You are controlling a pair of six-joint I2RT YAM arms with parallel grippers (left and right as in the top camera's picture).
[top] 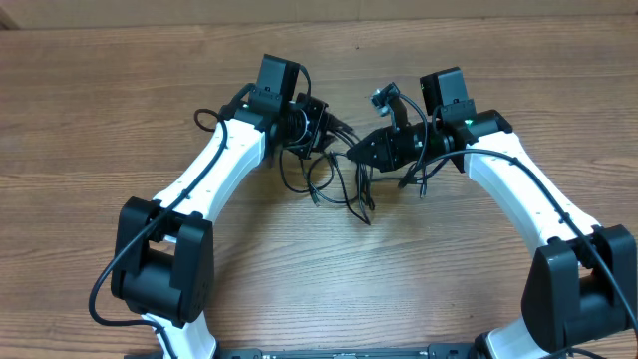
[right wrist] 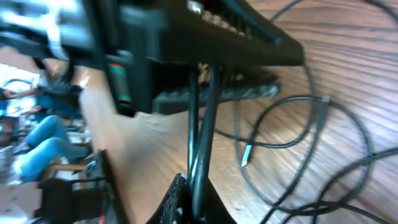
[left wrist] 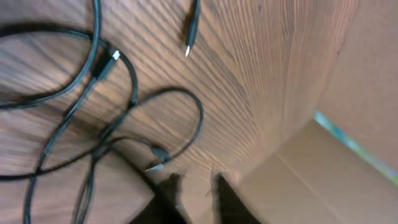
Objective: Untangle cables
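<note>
The cables lie in a loose tangle on the tabletop between the two arms; the right gripper is clamped on two strands that run straight up from its tips; the left gripper hovers over slack loops, fingers narrowly apart; I cannot tell whether it grips anything.

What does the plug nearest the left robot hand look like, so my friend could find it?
Look at the wooden table, where black cables lie in a tangle. In the left wrist view, a plug lies beside the left gripper. It ends a cord that curls in a round loop; the other silver-tipped plug lies far off, on a straight cord.
</note>
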